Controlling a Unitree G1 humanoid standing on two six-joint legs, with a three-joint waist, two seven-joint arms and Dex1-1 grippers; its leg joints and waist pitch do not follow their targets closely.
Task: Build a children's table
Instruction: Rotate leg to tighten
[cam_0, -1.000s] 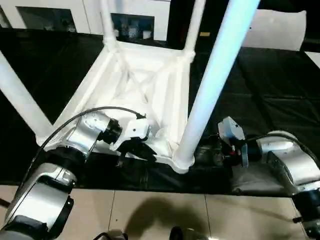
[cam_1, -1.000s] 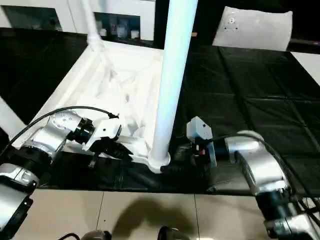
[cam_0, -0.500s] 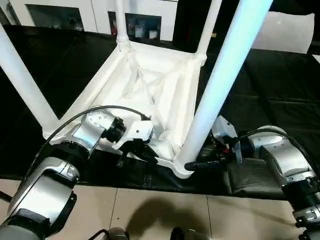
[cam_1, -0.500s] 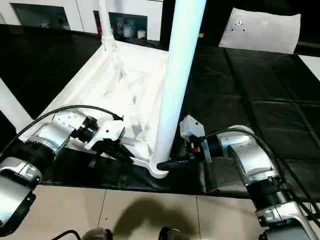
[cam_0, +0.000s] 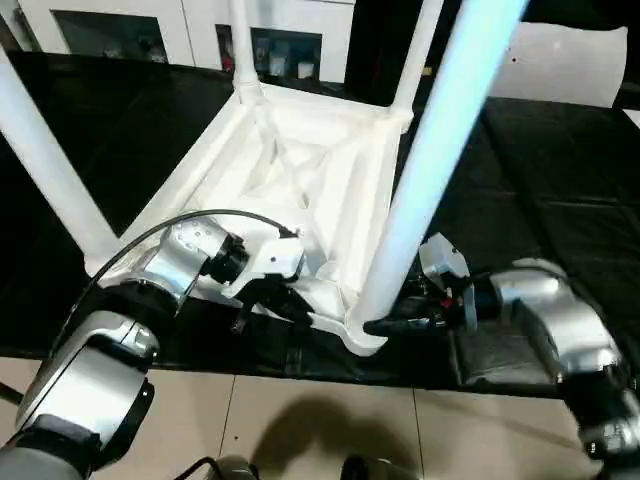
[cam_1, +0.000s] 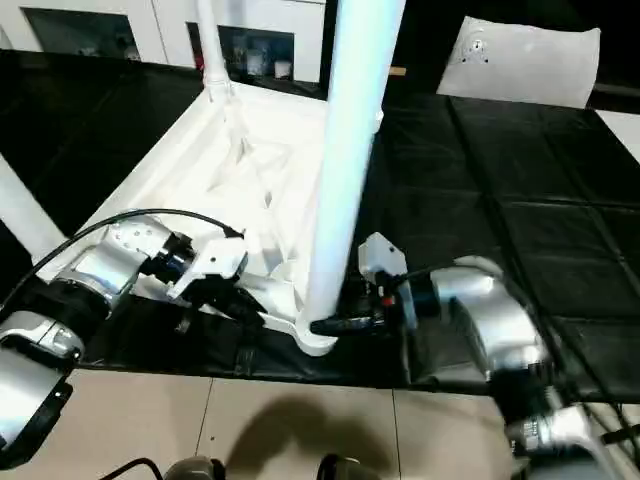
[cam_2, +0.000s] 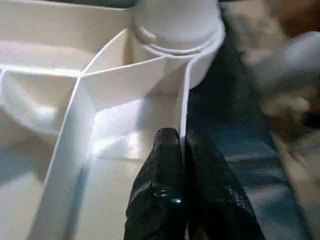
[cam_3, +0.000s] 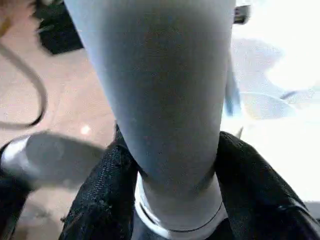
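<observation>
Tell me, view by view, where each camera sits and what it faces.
Head stereo pair: looks forward and down over both silver forearms at the upturned tabletop.
Left wrist: looks along the left gripper, pinching the tabletop's rim wall.
Right wrist: looks along the right gripper, clasping the near leg.
Shared: that leg's corner socket.

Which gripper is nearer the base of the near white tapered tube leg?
Right. The right gripper has its fingers around the white tapered tube leg at its base; the left gripper pinches the white ribbed plastic tabletop rim beside that corner socket.
</observation>
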